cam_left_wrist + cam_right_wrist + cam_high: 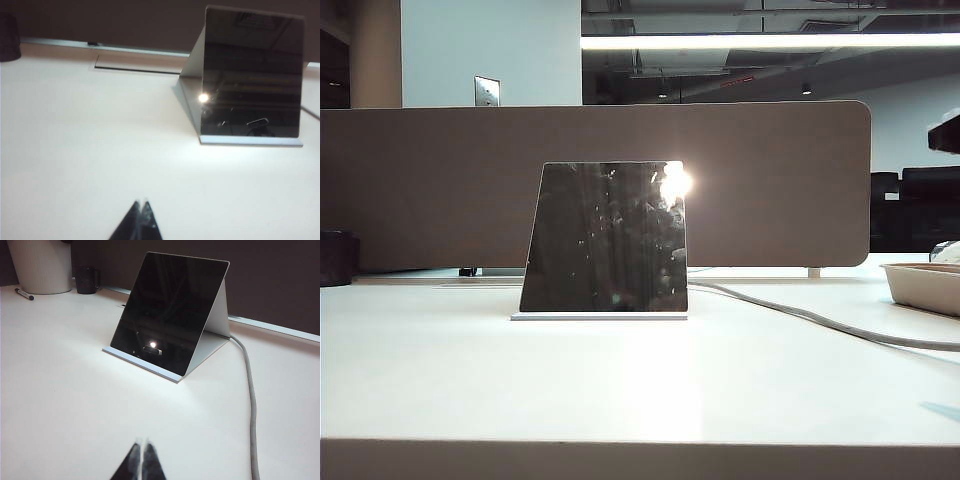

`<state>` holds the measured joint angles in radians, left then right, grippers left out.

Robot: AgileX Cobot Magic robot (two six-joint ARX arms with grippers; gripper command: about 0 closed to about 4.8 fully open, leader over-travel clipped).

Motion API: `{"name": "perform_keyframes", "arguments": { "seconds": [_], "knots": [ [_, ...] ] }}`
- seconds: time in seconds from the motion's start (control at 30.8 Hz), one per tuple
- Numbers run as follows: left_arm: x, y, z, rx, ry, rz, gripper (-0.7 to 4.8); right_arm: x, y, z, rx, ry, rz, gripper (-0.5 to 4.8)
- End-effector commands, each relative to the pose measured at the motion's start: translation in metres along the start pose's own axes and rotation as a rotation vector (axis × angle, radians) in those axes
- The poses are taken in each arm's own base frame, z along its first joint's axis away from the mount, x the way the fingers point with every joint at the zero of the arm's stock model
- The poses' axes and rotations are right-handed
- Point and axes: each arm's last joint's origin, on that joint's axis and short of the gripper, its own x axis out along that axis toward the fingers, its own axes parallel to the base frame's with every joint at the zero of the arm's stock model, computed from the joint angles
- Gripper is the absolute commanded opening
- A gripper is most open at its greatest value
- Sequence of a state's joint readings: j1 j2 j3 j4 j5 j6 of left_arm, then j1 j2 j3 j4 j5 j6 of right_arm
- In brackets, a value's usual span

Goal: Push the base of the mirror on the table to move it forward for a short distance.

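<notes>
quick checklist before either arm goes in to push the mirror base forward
1. mirror standing on its base: ok
2. left end effector shut, short of the base: ok
3. right end effector shut, short of the base: ok
4. grey cable beside the base, not touching it: cannot tell
5. bare table ahead of the base: ok

The mirror (605,238), a dark smudged trapezoid with bright glare, leans back on its thin white base (599,317) mid-table (640,390). It stands well ahead of the closed left gripper (141,204) and right gripper (142,442), both apart from it.
</notes>
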<state>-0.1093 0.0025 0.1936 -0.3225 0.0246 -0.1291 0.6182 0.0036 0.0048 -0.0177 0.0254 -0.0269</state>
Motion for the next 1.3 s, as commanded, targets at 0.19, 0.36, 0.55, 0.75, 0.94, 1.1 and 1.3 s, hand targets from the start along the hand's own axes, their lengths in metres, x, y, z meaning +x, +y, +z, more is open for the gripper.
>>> {"name": "perform_keyframes", "arguments": {
  "seconds": [0.19,0.36,0.55,0.75,0.94,1.1,1.3],
  "knots": [
    [0.014,0.003,-0.018,0.021,-0.085,-0.016,-0.02,0.0,0.0,0.002,0.0,-0.015,0.002,0.22],
    [0.018,0.003,-0.021,0.05,-0.161,-0.023,-0.02,0.0,0.0,0.002,0.0,-0.015,0.002,0.22],
    [0.019,0.003,-0.023,0.094,-0.194,-0.021,-0.02,0.0,0.0,0.002,0.0,-0.015,0.002,0.22],
    [0.019,0.003,-0.023,0.169,-0.194,-0.011,-0.02,0.0,0.0,0.002,0.0,-0.015,0.002,0.22],
    [0.019,0.004,-0.023,0.175,-0.196,0.022,-0.02,0.0,0.0,0.002,0.0,-0.015,0.002,0.22],
    [0.019,0.004,-0.023,0.175,-0.195,0.021,-0.02,0.0,0.0,0.002,0.0,-0.015,0.002,0.22],
    [0.019,0.005,-0.023,0.156,-0.196,0.028,-0.02,0.0,0.0,0.002,0.0,-0.015,0.002,0.22]
  ]
}}
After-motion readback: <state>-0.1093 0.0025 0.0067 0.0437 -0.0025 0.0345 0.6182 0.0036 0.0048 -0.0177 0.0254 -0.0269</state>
